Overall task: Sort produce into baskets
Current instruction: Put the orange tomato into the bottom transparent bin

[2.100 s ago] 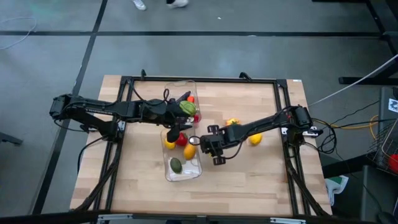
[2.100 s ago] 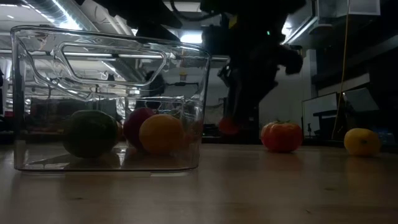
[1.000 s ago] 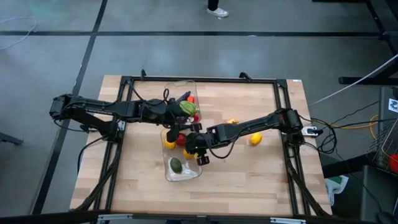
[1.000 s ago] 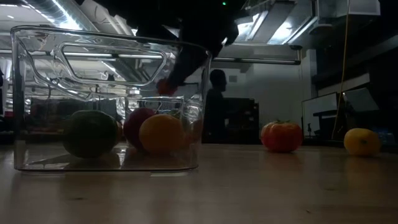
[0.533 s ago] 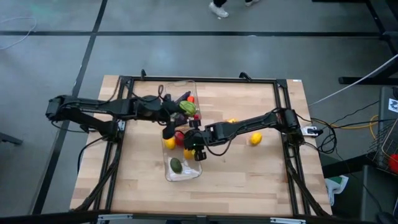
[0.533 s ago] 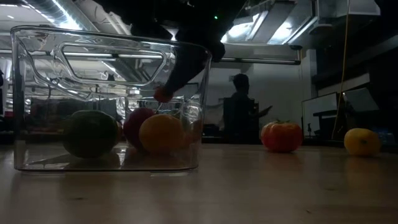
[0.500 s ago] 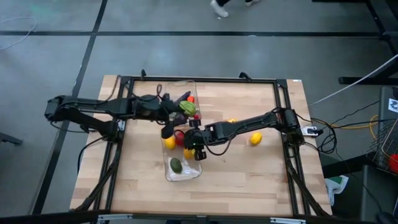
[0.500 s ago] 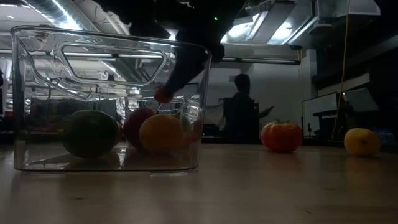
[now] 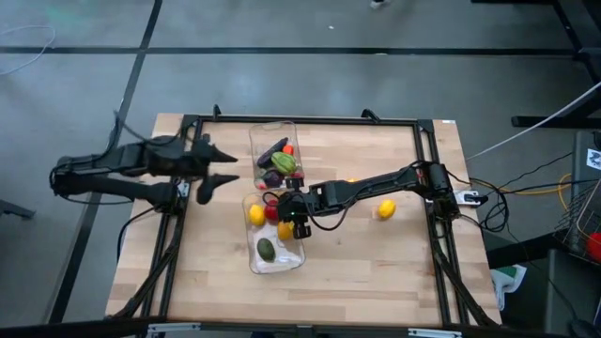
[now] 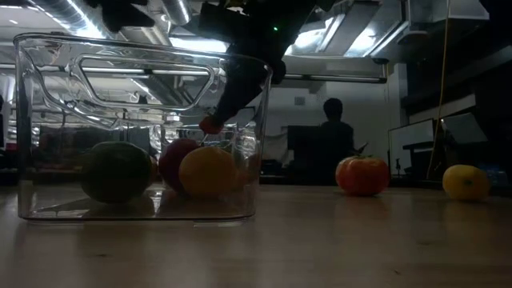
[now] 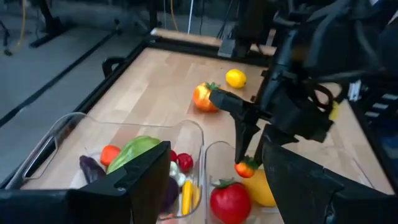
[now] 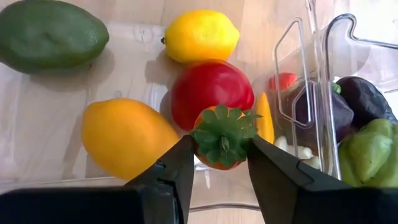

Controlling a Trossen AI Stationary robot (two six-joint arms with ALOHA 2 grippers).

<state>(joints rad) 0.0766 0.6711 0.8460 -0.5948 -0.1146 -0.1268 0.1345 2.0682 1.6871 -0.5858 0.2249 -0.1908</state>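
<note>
Seemingly unlabelled: right gripper [image 12: 219, 163] pinches small red fruit [image 12: 222, 138] over basket [image 9: 299, 255]; left gripper [image 9: 222, 167] open.

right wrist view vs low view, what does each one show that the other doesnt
Only the right wrist view shows the green leafy top of the small red piece that the right gripper holds above the near basket's fruit, plus a purple aubergine in the far basket.

Only the low view shows two fruits loose on the table, an orange-red pepper and a lemon, and a person in the room behind.

Both show the near basket's avocado, orange fruit and red fruit.
</note>
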